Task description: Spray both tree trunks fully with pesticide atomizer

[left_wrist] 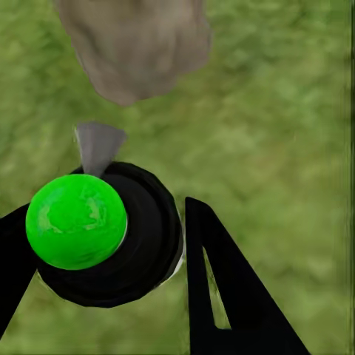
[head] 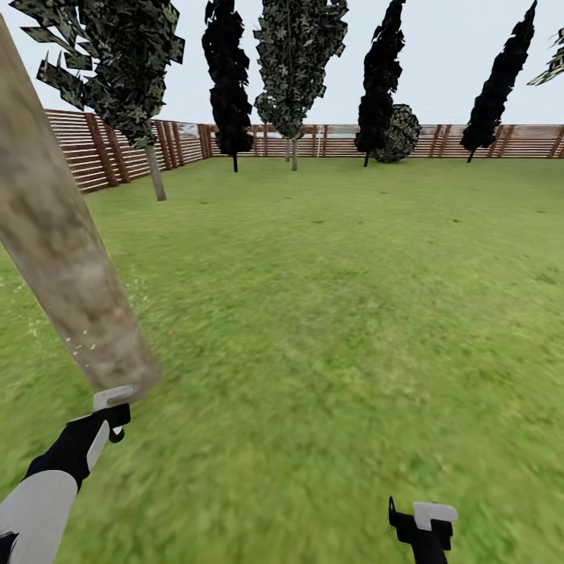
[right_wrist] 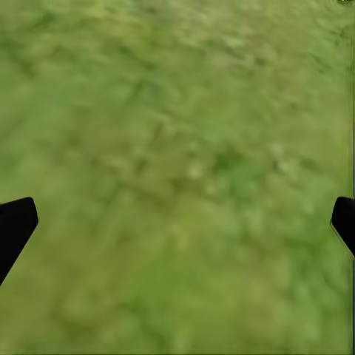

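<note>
left gripper clamped around the pesticide atomizer, green ball top and grey nozzle just short of the near tree trunk at the left; pale pesticide specks low on that bark; right gripper spread wide over bare lawn, holding nothing; far off, a second pale-trunked tree before the slatted fence, among black trees.

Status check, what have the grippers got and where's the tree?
Left gripper shut on atomizer, at tree trunk. Right gripper open over lawn. Nothing in the way.
</note>
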Motion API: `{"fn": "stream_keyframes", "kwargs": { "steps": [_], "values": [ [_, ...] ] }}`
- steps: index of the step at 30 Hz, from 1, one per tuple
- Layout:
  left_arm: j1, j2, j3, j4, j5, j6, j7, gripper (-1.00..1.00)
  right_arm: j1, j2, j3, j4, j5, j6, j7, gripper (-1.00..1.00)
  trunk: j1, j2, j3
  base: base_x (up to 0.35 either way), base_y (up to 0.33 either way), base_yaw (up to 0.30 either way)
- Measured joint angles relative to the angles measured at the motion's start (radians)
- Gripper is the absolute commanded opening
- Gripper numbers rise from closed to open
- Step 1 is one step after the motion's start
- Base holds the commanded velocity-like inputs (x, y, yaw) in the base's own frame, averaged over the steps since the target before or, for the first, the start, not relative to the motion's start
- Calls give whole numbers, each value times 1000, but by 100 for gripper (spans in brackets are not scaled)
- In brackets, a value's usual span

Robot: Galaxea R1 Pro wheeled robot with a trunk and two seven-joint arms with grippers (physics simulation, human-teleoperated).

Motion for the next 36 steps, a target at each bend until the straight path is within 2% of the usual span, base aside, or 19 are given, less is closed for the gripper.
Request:
{"fn": "stream_keyframes", "kwargs": {
  "steps": [22, 31, 36],
  "values": [
    [0, -1, 0, -1, 0, 0, 0, -100, 0, 0, 0, 0, 0, 0, 1, 100, 0, 0, 0, 252, -175, 245],
    [0, 0, 0, 0, 0, 0, 0, -100, 0, 0, 0, 0, 0, 0, 1, 100, 0, 0, 0, 232, -190, 20],
    [0, 0, 0, 0, 0, 0, 0, -100, 0, 0, 0, 0, 0, 0, 0, 100, 0, 0, 0, 122, -242, 215]
  ]
}}
